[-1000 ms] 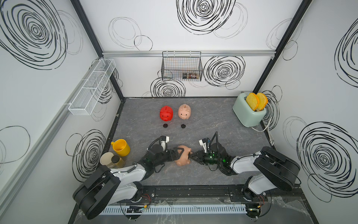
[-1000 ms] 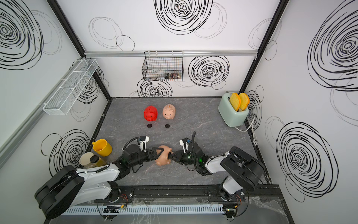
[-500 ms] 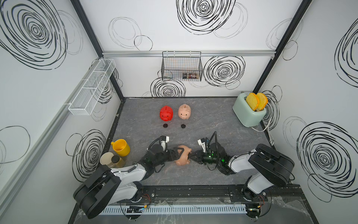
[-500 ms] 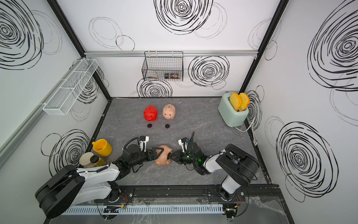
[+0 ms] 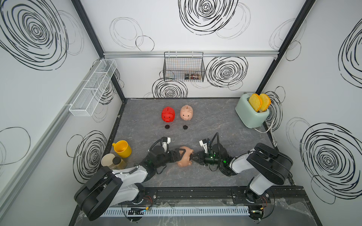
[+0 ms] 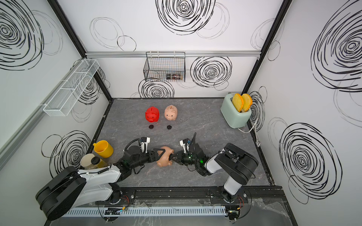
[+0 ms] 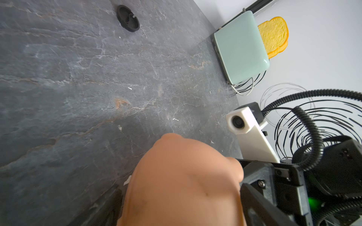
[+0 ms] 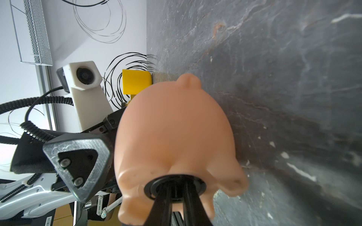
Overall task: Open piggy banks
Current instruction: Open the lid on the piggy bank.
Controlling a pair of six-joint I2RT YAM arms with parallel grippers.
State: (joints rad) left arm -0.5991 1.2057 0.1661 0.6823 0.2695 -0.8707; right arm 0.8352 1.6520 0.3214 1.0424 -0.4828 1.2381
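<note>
The tan pig (image 5: 184,159) lies on its side at the worktop's (image 5: 215,117) 6 o'clock, belly facing 3 o'clock and long axis roughly 1 to 7 o'clock; I cannot tell which end is the snout. The left gripper (image 5: 182,157) has its fingers clasped round the body, and the right gripper (image 8: 175,185) has its fingers (image 8: 161,205) nipped into the black plug (image 8: 149,188). The light, hollow, glossy plastic will likely slip and flex, so hold the broad flanks and pull the plug by its centre.

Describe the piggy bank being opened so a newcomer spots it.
On the grey tabletop, look front and centre. The peach-tan piggy bank sits sideways in the left gripper, the right gripper pinching its belly plug; the red pig and pale pink pig stand behind.
</note>
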